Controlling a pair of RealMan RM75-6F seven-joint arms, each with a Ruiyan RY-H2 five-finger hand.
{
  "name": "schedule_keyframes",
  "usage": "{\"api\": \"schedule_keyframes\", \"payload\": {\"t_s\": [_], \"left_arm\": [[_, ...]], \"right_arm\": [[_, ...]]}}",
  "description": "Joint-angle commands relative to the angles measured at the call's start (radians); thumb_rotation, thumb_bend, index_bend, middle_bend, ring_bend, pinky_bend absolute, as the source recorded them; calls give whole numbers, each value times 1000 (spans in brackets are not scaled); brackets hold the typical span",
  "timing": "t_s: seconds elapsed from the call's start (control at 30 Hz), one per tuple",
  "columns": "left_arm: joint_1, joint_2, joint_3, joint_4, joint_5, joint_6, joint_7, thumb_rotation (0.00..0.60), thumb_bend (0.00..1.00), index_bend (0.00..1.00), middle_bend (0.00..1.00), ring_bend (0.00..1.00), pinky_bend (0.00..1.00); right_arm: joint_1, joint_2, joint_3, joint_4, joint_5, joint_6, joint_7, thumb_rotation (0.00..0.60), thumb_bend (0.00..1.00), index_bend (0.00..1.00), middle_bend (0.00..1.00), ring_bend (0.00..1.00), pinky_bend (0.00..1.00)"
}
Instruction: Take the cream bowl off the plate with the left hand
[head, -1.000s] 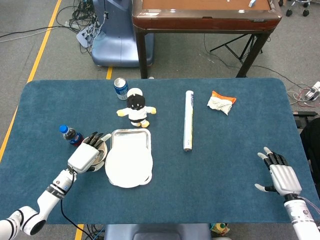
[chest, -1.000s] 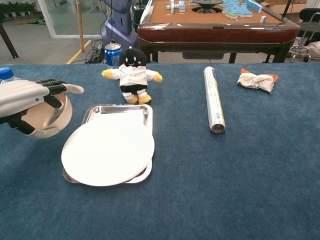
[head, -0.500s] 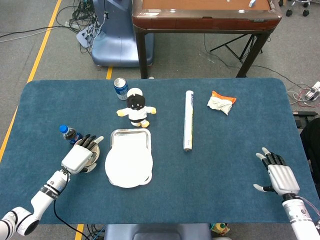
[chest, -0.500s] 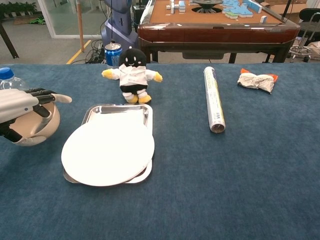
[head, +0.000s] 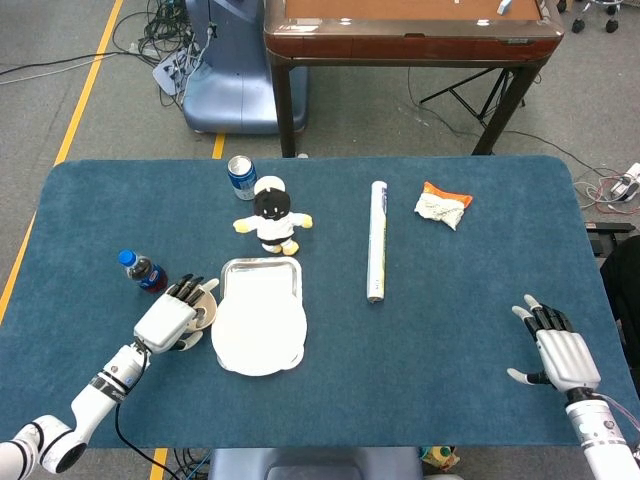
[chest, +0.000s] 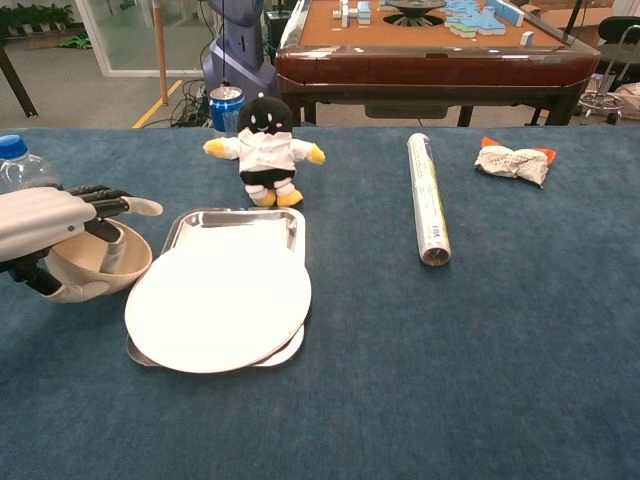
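Blue tablecloth (head: 450, 330) carries the round white plate (head: 258, 330), with the cream ceramic bowl (chest: 100, 268) at its 9 o'clock gripped by the left hand (chest: 45, 222), while only the head view shows the right hand (head: 560, 350) spread, holding nothing.

Robot lab: floor cables (head: 165, 25), taped floor line (head: 85, 85).
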Motion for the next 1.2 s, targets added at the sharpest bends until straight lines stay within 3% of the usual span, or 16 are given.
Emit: {"api": "schedule_keyframes", "payload": {"t_s": [0.03, 0.43, 0.63, 0.9, 1.2], "left_arm": [[0, 1, 1, -9, 0, -1, 3, 600, 322, 556, 75, 0, 0], [23, 73, 0, -104, 7, 45, 34, 600, 321, 484, 60, 0, 0], [38, 145, 9, -203, -27, 19, 71, 600, 321, 365, 4, 0, 0], [72, 218, 3, -329, -92, 20, 170, 600, 320, 170, 0, 0, 0], [140, 316, -19, -443, -87, 155, 227, 600, 319, 165, 0, 0, 0]], "right_arm": [[-1, 1, -1, 1, -2, 1, 3, 600, 192, 0, 0, 0, 0], [0, -1, -7, -3, -15, 4, -2, 600, 192, 0, 0, 0, 0], [-2, -3, -9, -4, -19, 8, -9, 600, 193, 0, 0, 0, 0], [-5, -4, -14, -13, -33, 19, -20, 600, 192, 0, 0, 0, 0], [-13, 3, -16, -22, -49, 40, -17, 600, 192, 0, 0, 0, 0]]}}
